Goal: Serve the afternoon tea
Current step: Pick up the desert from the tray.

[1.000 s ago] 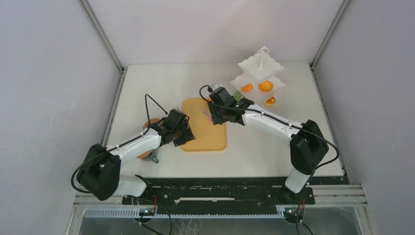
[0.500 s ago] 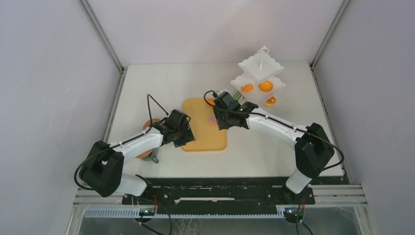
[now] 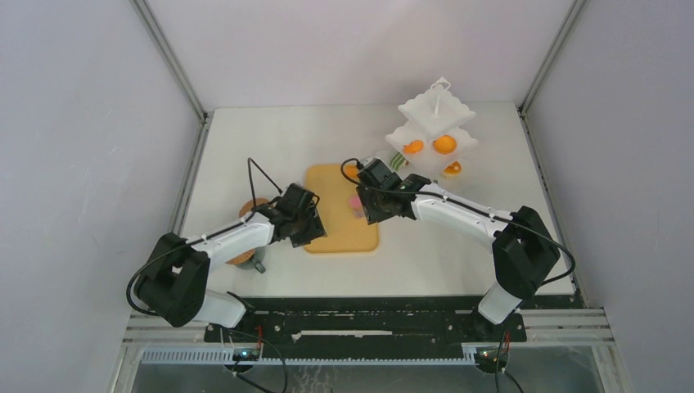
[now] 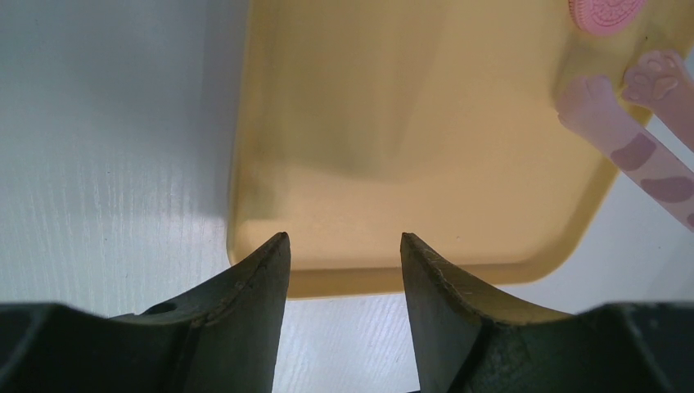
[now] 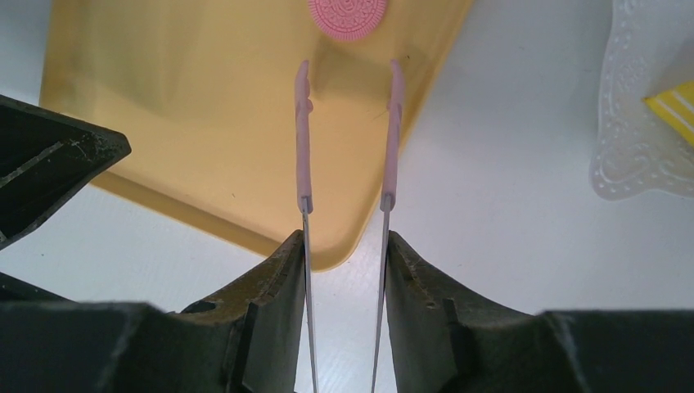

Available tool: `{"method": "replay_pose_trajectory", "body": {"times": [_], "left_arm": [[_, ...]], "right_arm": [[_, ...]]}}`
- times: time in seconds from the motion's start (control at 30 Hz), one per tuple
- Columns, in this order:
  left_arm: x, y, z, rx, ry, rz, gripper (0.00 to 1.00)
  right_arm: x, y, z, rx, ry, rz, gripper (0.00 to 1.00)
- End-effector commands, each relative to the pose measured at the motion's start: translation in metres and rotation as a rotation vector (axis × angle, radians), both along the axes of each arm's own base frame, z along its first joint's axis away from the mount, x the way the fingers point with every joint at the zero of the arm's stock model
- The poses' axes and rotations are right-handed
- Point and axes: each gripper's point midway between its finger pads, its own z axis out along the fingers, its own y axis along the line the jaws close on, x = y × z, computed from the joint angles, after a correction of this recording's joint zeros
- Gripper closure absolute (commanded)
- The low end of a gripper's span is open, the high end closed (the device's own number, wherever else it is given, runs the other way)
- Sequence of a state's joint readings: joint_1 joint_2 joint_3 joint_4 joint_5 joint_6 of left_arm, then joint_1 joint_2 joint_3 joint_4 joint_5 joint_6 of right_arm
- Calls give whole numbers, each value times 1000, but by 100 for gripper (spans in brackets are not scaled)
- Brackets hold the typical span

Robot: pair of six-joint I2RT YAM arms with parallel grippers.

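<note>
A pink round pastry (image 5: 347, 16) lies on the flat tan board (image 5: 205, 115), just beyond the tips of the thin pink tongs (image 5: 304, 131). My right gripper (image 5: 344, 237) is shut on the tongs, whose arms stand apart. In the top view the right gripper (image 3: 366, 205) is at the board's right edge. My left gripper (image 4: 344, 239) is open and empty over the board's near left edge; it also shows in the top view (image 3: 309, 223). Orange tarts (image 3: 444, 144) sit on the white tiered stand (image 3: 435, 105). A yellow wedge (image 5: 673, 105) lies on its lower tray.
Cork coasters (image 3: 243, 259) lie under the left arm near the table's left side, partly hidden. A green piece (image 3: 396, 160) shows beside the stand. Walls close the table on the left, back and right.
My right gripper has moved nearer and a little right along the board with the tongs. The left gripper has shifted only slightly.
</note>
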State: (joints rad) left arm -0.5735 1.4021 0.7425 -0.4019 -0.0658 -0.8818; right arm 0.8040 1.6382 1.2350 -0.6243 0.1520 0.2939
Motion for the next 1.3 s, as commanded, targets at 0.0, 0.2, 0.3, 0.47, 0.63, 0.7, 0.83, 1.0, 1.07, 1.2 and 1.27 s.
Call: {"method": "replay_pose_trajectory", "body": {"times": [0.0, 0.2, 0.3, 0.47, 0.63, 0.7, 0.83, 1.0, 1.07, 1.2, 1.27], "left_arm": [[18, -16, 23, -48, -61, -16, 43], [18, -14, 23, -46, -60, -14, 43], [18, -13, 22, -46, -59, -10, 43], [17, -12, 21, -44, -55, -7, 43], [17, -12, 20, -45, -52, -5, 43], [17, -13, 20, -46, -53, -4, 43], [18, -13, 19, -46, -51, -3, 43], [18, -13, 18, -44, -48, -2, 43], [18, -12, 17, -44, -47, 0, 43], [19, -13, 17, -45, -45, 0, 43], [19, -13, 16, -45, -43, 2, 43]], "right_arm": [[-1, 8, 12, 40, -27, 7, 54], [0, 10, -1, 21, -5, 13, 54], [-2, 8, -11, 9, 11, 15, 54], [-3, 9, -21, -1, 29, 18, 54], [-2, 10, -26, -5, 30, 21, 53], [0, 12, -27, 1, 29, 25, 53], [2, 13, -30, 4, 34, 27, 53], [6, 14, -34, 0, 43, 31, 53], [7, 13, -36, -4, 47, 32, 53], [14, 16, -34, 2, 43, 32, 53], [17, 17, -34, 2, 43, 34, 53]]}}
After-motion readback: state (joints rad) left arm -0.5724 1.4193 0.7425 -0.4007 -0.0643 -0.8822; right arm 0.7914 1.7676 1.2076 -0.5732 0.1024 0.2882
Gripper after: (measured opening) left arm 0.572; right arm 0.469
